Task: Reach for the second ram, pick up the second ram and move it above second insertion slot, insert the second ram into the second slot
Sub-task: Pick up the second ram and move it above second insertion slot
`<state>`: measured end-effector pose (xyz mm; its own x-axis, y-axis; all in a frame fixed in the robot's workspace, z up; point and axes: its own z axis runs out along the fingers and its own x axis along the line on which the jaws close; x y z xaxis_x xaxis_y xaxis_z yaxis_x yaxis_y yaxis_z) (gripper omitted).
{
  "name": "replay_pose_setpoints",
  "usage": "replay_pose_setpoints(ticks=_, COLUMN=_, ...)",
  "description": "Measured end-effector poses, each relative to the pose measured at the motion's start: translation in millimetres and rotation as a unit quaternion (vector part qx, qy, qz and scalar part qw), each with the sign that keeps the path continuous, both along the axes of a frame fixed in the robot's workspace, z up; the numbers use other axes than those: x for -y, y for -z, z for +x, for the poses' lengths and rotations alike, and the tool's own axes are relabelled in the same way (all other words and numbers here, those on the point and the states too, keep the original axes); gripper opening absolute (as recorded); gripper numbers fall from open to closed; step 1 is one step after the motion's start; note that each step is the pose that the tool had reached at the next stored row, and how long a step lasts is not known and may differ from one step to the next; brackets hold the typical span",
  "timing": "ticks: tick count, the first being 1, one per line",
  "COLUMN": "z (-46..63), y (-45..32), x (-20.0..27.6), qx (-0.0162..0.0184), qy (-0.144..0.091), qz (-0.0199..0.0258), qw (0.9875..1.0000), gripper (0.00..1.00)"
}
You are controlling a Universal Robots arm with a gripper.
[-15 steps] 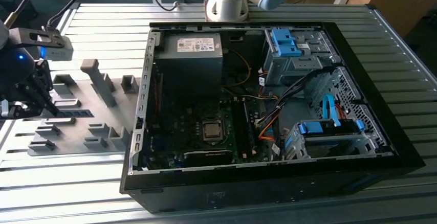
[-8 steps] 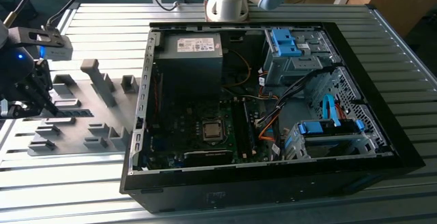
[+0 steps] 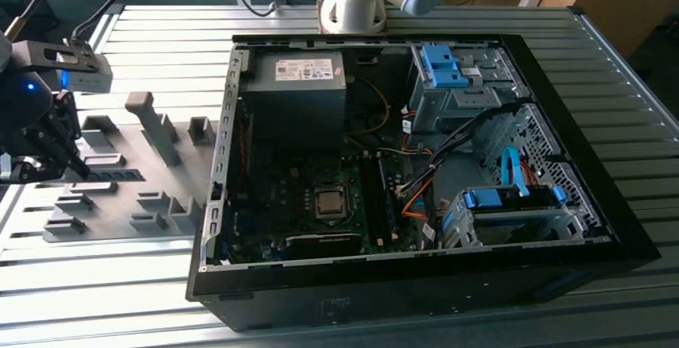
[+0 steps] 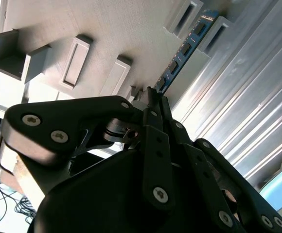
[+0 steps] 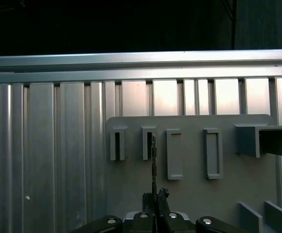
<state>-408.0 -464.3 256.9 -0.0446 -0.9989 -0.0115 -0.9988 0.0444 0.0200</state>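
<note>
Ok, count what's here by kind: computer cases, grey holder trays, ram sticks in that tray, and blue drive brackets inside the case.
computer case: 1
grey holder tray: 1
ram stick in the tray: 0
blue drive brackets: 2
Total: 4

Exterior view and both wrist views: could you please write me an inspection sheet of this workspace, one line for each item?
surface: ribbed aluminium table; a grey holder plate lies on it.
job's things: second ram is held on edge in the air above the plate; open computer case sits to the exterior view's right of the plate, motherboard exposed.
clutter: nothing seen.
grippers: pincer shut on the near end of the second ram, above the plate.
cables: orange and blue cables inside the case.
surroundings: arm's base on the table behind the case.
</note>
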Motion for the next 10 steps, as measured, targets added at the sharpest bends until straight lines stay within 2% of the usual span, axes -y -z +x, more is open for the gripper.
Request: replay_pose_setpoints(ticks=10, z=0.0, y=-4.8, x=0.0, qx=0.0001, qy=0.000, qz=0.0000, qw=1.0000, gripper=0.14)
